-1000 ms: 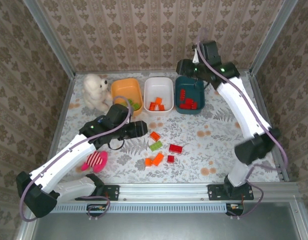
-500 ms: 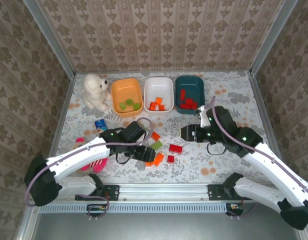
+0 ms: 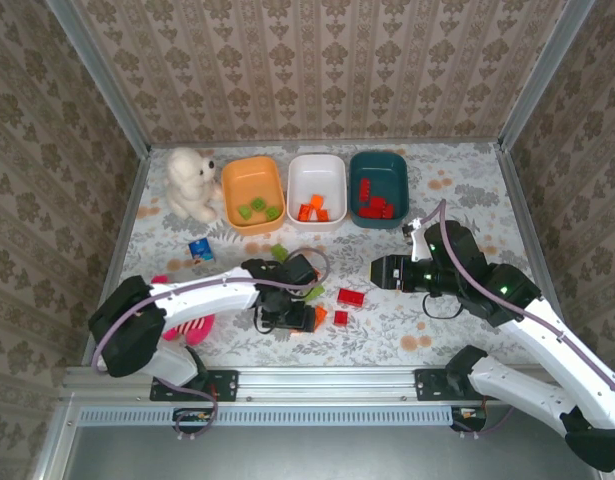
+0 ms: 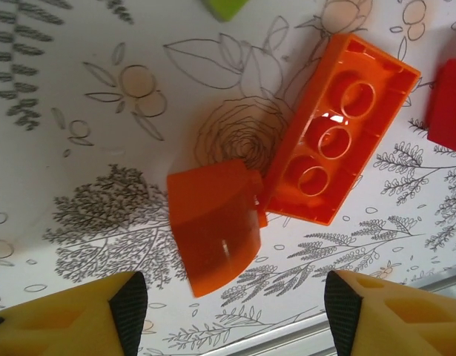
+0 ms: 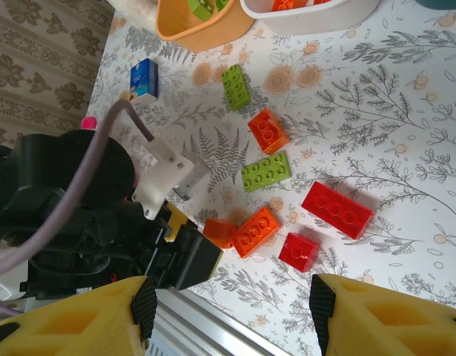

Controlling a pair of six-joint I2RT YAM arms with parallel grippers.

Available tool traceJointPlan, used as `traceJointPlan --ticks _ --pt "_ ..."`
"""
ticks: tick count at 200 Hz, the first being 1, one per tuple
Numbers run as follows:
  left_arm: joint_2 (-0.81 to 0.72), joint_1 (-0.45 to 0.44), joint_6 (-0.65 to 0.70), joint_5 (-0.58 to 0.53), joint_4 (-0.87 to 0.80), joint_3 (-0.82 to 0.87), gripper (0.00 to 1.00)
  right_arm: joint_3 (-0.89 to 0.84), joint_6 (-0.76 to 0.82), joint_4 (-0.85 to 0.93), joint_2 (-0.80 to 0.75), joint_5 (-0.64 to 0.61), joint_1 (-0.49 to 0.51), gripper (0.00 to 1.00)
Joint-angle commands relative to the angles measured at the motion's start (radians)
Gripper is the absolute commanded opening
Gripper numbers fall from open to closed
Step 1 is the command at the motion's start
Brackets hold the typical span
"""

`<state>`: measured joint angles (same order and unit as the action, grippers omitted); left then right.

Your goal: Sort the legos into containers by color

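Getting on with the sorting, but not finishing yet. Holding green legos (image 3: 257, 210) in the orange bin (image 3: 245, 178) at eleven o'clock, orange ones (image 3: 312, 211) in the white bin (image 3: 315, 174) at twelve, red ones (image 3: 375, 207) in the teal bin (image 3: 383, 170) at one. Leaving seven loose bricks (image 5: 337, 208) at six o'clock of the bins. Hovering with the left gripper (image 4: 235, 308), spread wide and empty, over two orange pieces (image 4: 339, 126). Hanging with the right gripper (image 5: 228, 297), also wide and empty, at three o'clock.

Left gripper (image 4: 233, 308) now above orange legos (image 4: 335, 130)
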<state>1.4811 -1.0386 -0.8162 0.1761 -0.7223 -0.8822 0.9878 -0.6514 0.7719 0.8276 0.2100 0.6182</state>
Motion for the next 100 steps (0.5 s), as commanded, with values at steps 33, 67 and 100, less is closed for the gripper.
traceJointPlan --ticks 33,67,100 --pt "0.119 -0.078 0.186 -0.197 -0.142 -0.261 0.74 0.008 0.003 0.045 -0.016 -0.025 0.003 0.59" --pt "0.241 -0.087 0.345 -0.181 -0.154 -0.351 0.70 0.013 -0.022 0.054 -0.088 -0.067 0.003 0.59" --pt "0.289 -0.087 0.392 -0.167 -0.147 -0.351 0.65 0.050 -0.045 0.066 -0.122 -0.093 0.002 0.60"
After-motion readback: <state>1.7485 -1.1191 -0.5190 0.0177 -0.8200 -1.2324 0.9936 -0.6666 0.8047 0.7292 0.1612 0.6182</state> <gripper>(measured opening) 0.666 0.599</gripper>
